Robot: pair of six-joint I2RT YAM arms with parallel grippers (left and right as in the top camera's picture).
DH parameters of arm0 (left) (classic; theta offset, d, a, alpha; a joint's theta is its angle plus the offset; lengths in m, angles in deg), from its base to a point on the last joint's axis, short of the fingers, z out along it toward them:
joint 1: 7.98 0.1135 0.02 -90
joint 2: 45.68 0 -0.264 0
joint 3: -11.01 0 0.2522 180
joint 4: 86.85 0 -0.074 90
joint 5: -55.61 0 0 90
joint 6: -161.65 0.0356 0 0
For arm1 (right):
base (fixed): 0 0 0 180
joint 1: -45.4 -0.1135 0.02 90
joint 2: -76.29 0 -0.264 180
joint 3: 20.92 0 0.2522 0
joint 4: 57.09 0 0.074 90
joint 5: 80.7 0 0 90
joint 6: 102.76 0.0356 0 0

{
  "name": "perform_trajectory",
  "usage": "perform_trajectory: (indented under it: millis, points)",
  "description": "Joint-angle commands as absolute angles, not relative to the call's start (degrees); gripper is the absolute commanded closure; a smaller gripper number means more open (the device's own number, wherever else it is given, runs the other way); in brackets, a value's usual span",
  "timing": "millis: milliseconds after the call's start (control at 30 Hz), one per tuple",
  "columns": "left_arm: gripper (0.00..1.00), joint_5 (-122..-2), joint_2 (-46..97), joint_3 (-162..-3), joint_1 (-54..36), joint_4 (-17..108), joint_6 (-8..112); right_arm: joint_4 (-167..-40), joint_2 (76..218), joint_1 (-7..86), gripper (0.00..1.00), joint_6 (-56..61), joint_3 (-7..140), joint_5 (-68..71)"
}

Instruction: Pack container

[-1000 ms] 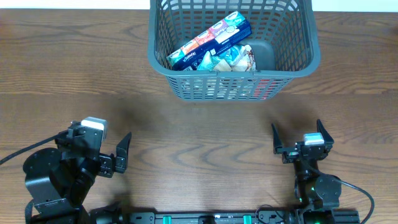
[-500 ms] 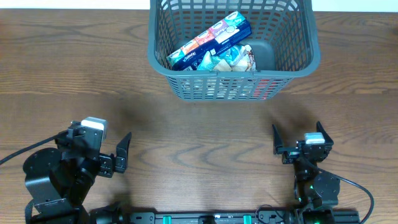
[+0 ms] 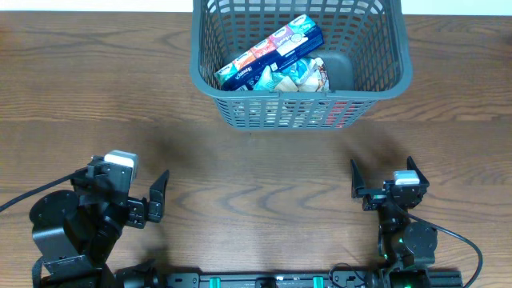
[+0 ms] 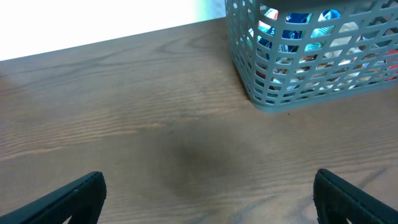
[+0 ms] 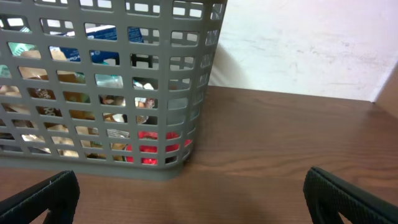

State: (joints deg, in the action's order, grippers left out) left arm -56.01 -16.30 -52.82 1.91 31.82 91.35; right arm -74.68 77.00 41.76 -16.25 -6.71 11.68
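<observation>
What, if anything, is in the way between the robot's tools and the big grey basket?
Nothing visible. Only bare table lies between the basket and both open tools, the left tool and the right tool. The packets are already inside the basket.

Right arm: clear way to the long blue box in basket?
Likely yes, from above: right claw open, bare table ahead, long blue box on top. The near wall of the dark grey lattice basket blocks level entry.
</observation>
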Motion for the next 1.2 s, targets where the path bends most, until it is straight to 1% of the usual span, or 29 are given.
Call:
perform_trajectory:
  millis: [0, 1167]
  points:
    - [0.01, -55.73, -16.49, -52.47, 1.58, 31.8, 91.07, -74.92, 76.65, 40.95, 0.01, -15.33, -6.87, 12.31]
    - [0.01, -54.42, -16.76, -52.47, 1.1, 32.08, 91.07, -74.9, 76.67, 40.91, 0.01, -15.35, -6.84, 12.29]
